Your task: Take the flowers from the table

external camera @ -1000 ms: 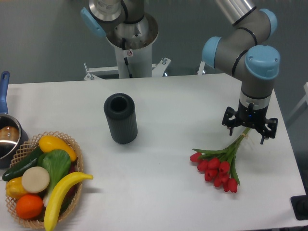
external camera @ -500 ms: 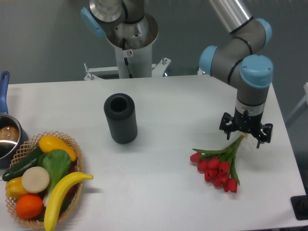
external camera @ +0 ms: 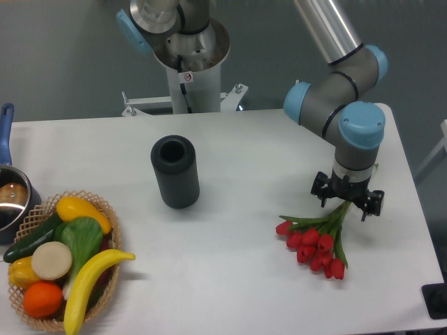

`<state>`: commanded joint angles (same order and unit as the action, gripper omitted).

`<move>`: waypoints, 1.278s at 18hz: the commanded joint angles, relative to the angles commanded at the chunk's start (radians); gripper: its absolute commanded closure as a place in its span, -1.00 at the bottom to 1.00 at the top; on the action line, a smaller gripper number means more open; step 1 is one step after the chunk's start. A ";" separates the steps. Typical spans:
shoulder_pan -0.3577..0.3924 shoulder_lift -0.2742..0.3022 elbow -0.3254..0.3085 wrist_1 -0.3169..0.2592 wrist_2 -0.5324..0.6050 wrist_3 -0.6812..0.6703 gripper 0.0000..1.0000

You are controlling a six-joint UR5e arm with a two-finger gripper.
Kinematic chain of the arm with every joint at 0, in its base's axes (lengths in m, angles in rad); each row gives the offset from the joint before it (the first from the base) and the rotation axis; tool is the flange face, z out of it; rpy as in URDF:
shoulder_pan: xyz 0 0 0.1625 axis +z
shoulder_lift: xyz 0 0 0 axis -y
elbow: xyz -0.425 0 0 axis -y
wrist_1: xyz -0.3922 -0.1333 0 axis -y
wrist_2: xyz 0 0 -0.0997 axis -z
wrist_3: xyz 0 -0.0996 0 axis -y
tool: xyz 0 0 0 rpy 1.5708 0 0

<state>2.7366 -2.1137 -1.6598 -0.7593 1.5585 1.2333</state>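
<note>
**Gripper poised over the tulip stems**

Where the white table (external camera: pixel 244 160) runs toward its right edge, the flowers (external camera: pixel 318 241) lie flat on the surface, a small bunch of red tulips with closed buds. The buds cluster at the lower left of the bunch, pointing toward the near edge, while the green stems and long leaves gather and run up to the right. The gripper (external camera: pixel 347 199) hangs directly over that stem end, pointing straight down, its dark body spread to either side of the stems. The fingers appear parted, one on each side, yet from this angle it is not possible to tell whether they touch the stems or how close they sit to the tabletop. The bunch itself rests on the table.

The arm reaches in from the upper right, its grey links and pale blue joint caps folded above the gripper. Well to the left of the flowers, near the middle of the table, a dark ribbed cylinder (external camera: pixel 175 172) stands upright with its open top showing. At the near left corner sits a wicker basket (external camera: pixel 105 209) filled with fruit and vegetables, among them a banana (external camera: pixel 87 279), an orange (external camera: pixel 42 298) and a yellow pepper (external camera: pixel 85 236). Just behind the basket, at the left edge, a pot with a blue handle (external camera: pixel 8 195) is partly cut off by the frame.
</note>
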 joint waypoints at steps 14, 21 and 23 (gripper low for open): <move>-0.037 -0.025 0.032 -0.006 0.005 -0.003 0.84; -0.025 0.052 0.052 -0.052 0.026 -0.011 1.00; -0.020 0.054 0.074 -0.052 0.026 -0.014 1.00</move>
<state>2.7166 -2.0602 -1.5863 -0.8115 1.5846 1.2195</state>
